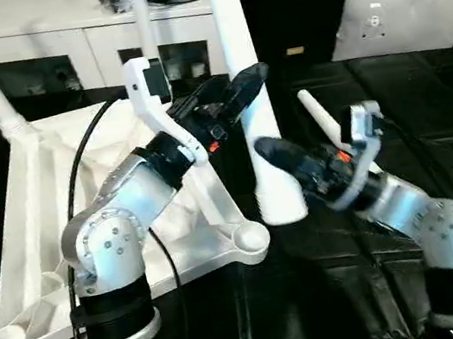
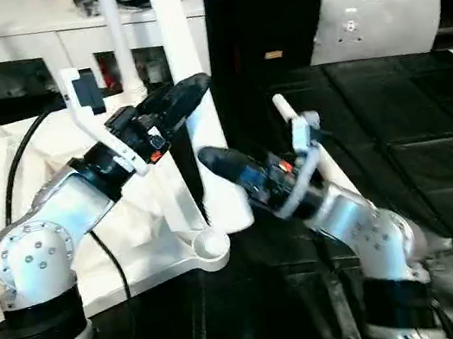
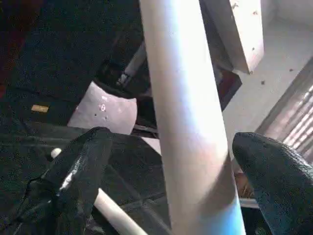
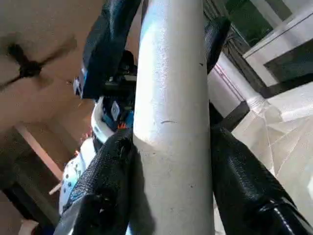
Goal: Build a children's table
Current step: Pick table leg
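Open black surface (image 1: 425,99) at right of frame; centre blocked by upright leg (image 1: 241,61), left by upturned table top (image 1: 49,209) with two standing legs.

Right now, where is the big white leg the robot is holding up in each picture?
Left eye view: the white leg stands upright at centre, above the tabletop.
Right eye view: it stands upright left of centre.
Left wrist view: it rises between the left gripper jaws, which stand apart from it.
Right wrist view: the right gripper clamps it.
Shared landmark: the leg itself.
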Controlling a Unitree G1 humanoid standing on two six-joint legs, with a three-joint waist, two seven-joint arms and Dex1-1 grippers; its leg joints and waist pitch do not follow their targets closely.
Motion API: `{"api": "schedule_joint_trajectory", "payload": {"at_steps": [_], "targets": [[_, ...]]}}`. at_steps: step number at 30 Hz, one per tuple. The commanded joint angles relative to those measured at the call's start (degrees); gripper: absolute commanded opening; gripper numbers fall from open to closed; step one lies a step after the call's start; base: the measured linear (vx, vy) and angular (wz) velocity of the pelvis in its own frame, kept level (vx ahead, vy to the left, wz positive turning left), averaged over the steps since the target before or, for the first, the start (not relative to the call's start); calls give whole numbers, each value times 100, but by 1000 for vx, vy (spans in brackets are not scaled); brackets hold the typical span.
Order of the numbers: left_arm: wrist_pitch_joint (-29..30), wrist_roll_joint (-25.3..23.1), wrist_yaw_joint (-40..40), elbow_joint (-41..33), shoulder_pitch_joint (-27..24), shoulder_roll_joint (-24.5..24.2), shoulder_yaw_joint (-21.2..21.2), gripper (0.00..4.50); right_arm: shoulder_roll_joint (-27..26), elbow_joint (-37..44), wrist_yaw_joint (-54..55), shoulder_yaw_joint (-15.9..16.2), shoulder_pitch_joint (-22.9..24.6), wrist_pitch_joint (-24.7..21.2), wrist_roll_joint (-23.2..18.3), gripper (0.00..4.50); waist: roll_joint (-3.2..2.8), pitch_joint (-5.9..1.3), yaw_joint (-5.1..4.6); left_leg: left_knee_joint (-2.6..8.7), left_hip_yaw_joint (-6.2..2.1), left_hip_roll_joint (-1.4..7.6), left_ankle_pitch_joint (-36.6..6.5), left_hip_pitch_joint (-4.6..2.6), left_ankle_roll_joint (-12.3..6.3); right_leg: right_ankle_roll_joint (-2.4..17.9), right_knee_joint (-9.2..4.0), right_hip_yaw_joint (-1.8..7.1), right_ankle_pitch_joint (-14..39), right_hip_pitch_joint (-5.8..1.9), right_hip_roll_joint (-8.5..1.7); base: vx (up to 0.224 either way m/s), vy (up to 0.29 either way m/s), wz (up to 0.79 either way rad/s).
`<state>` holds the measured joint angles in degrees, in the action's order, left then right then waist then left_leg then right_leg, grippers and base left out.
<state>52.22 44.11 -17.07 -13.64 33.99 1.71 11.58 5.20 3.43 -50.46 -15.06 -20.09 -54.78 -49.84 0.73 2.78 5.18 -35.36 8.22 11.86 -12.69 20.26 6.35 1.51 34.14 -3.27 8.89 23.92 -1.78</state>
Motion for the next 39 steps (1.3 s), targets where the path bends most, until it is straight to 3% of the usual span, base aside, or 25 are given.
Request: {"api": "schedule_joint_trajectory", "payload": {"at_steps": [1, 7, 8, 12, 13, 16, 20, 24, 25, 30, 35, 36, 39], "targets": [[143, 206, 78, -105, 91, 24, -41, 450, 56, 184, -75, 104, 3, 82, -96, 189, -3, -362, 32, 421, 48, 26, -401, 38, -186, 287, -525, 181, 2449, -331, -442, 0, 0, 0], [59, -62, 78, -169, 16, -122, -277, 450, 170, 289, -44, 443, 57, 474, 362, 189, -3, -375, 39, 436, 56, 54, -181, 51, -225, 417, -474, 153, 1990, -352, -467, 0, 0, 0], [-49, -273, 63, -174, -45, -195, -399, 450, 195, 284, 112, 733, 81, 1052, 969, 189, 0, -383, 41, 429, 56, 58, -121, 60, -207, 424, -454, 159, 1865, -363, -477, 0, 0, 0], [-329, -737, 326, -137, -128, -298, -674, 411, 109, 209, 481, 992, 41, 1608, 1460, 189, -14, -367, 8, 440, 61, 55, -151, 71, -147, 461, -439, 169, 1758, -367, -484, 0, 0, 0], [-393, -837, 379, -130, -132, -306, -743, 402, 93, 191, 552, 1049, 39, 1748, 1574, 189, -45, -367, 11, 444, 51, 59, -180, 67, -143, 463, -436, 166, 1775, -370, -488, 0, 0, 0], [-463, -925, 602, -101, -121, -171, -762, 380, 55, 111, 646, 1192, 50, 2069, 1827, 189, -32, -371, -2, 442, 60, 63, -289, 65, -108, 494, -435, 172, 1788, -375, -497, 0, 0, 0], [-806, -1212, 1458, 101, -103, 423, -555, 356, -23, -241, 750, 1628, 136, 3178, 2611, 189, -10, -353, -16, 441, 70, 56, -512, 84, -126, 504, -478, 164, 1960, -384, -504, 0, 0, 0], [-979, -1299, 1476, 126, -122, 458, -585, 346, -79, -327, 821, 1715, 183, 3390, 2733, 189, -2, -360, -12, 447, 53, 54, -471, 84, -219, 418, -474, 162, 1969, -384, -496, 0, 0, 0], [-1033, -1403, 1454, 132, -123, 393, -670, 346, -100, -393, 794, 1746, 200, 3616, 2798, 189, 9, -360, -8, 450, 52, 59, -459, 91, -234, 411, -475, 161, 1946, -381, -499, 0, 0, 0], [-1204, -1902, 1254, 113, -174, 27, -1178, 338, -166, -578, 765, 1742, 212, 3896, 2798, 189, -53, -355, -25, 456, 43, 72, -502, 69, -252, 480, -444, 165, 1799, -363, -490, 0, 0, 0], [-1270, -2002, 1200, 94, -245, -25, -1327, 295, -180, -687, 782, 1729, 186, 4086, 2795, 189, -51, -354, -23, 462, 50, 80, -536, 70, -223, 631, -428, 172, 1587, -374, -495, 0, 0, 0], [-1294, -2043, 1173, 100, -254, -54, -1379, 286, -183, -698, 773, 1726, 183, 4108, 2791, 189, -86, -360, -19, 463, 41, 81, -540, 68, -215, 650, -419, 172, 1558, -377, -499, 0, 0, 0], [-1361, -2106, 1154, 111, -267, -78, -1450, 254, -176, -698, 744, 1726, 190, 4155, 2759, 189, -64, -355, -33, 462, 47, 76, -602, 69, -218, 651, -431, 174, 1612, -384, -498, 0, 0, 0]]}}
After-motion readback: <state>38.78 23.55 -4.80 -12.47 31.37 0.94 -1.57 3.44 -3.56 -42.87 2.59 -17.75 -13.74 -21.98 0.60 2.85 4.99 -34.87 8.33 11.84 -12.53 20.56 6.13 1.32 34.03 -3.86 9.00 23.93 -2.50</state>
